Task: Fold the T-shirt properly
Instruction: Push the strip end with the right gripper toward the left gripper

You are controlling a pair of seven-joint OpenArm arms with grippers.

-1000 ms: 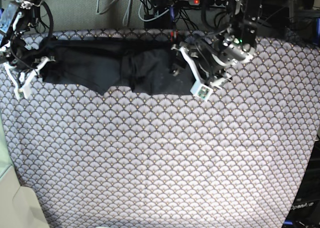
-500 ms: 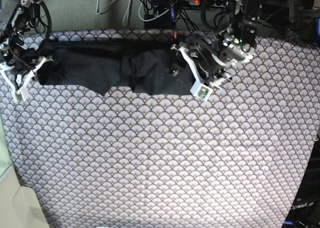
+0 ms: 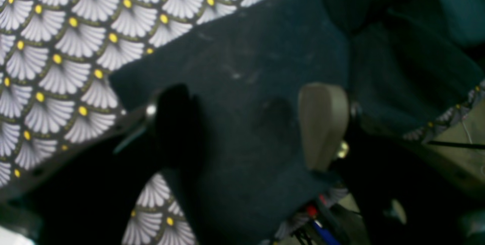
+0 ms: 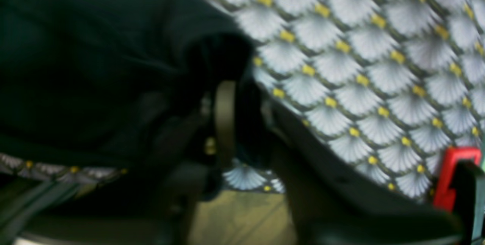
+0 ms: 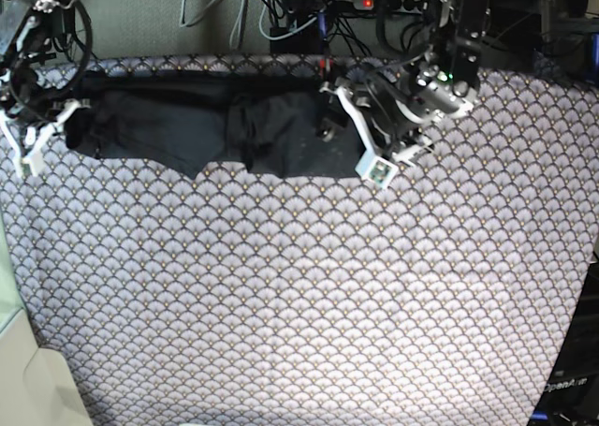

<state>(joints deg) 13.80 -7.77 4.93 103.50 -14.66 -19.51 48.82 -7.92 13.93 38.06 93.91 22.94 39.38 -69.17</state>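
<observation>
The dark T-shirt (image 5: 201,126) lies stretched along the far edge of the scallop-patterned worktop (image 5: 309,295), its one end between the spread jaws of the left hand (image 3: 248,123), its other end at the right hand (image 4: 237,120), whose grip I cannot tell.

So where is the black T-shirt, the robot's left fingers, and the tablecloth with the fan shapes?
T-shirt (image 5: 187,126), base view, flat middle of the dark cloth.
Left fingers (image 3: 322,123), left wrist view, the tan pad of one finger.
Tablecloth (image 5: 299,295), base view, bare patterned part below the shirt.
</observation>
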